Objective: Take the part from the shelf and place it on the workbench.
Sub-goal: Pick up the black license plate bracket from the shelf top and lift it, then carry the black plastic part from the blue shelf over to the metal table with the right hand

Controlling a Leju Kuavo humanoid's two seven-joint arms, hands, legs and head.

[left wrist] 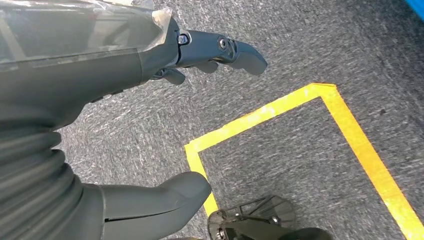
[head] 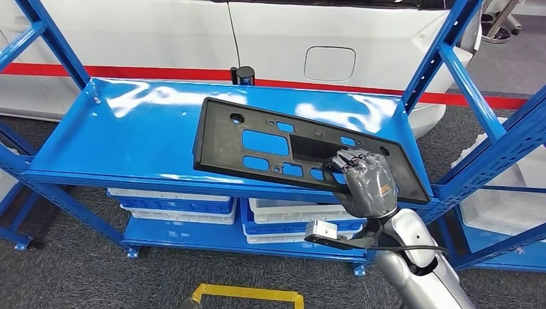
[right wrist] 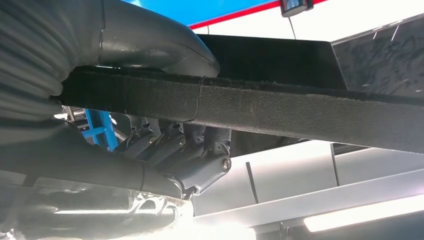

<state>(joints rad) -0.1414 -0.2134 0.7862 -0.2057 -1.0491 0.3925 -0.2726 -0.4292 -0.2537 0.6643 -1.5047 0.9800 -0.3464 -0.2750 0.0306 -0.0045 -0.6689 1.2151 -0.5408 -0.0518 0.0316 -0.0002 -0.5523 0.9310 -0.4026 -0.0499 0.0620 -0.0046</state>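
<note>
My right robot hand [head: 364, 182] grips the near edge of the black plastic panel [head: 283, 145]; next I carry it away from the blue shelf [head: 129, 135].

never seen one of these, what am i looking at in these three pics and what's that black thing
It is a humanoid robot with two silver arms and fingered hands. The head view looks down from high on its body at a blue metal shelf. Held above it is a flat black plastic panel with cut-out holes, gripped at its near edge by the right hand. The right wrist view sits just behind that hand, thumb and fingers clamping the panel's edge. The left wrist view shows the open left hand over grey carpet marked with yellow tape.
</note>
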